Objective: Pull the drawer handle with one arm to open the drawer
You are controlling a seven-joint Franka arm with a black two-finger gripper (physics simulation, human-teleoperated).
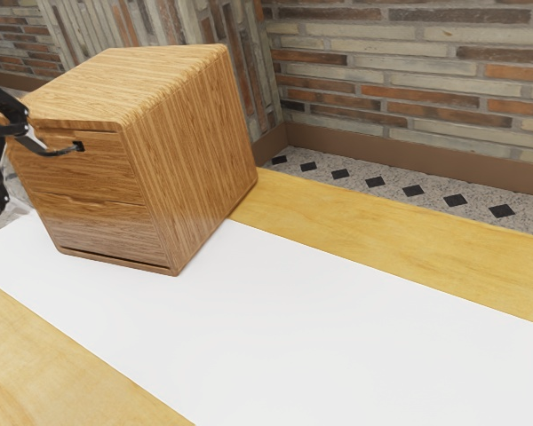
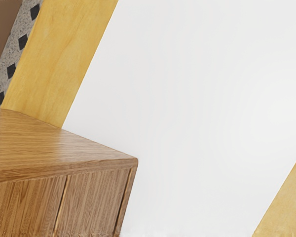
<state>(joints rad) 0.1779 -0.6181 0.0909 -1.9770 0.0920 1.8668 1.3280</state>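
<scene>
Black end effector (image 1: pixel 19 131) at a boxy oak-grain wooden cabinet (image 1: pixel 186 133).
The cabinet stands on the white-topped wooden counter (image 1: pixel 382 235), toward the exterior view's left. Its thin black loop handle (image 1: pixel 67 148) is on the top drawer front (image 1: pixel 98 169), which looks flush with the one below. The end effector meets the handle's end; whether it grips, I cannot tell.
</scene>
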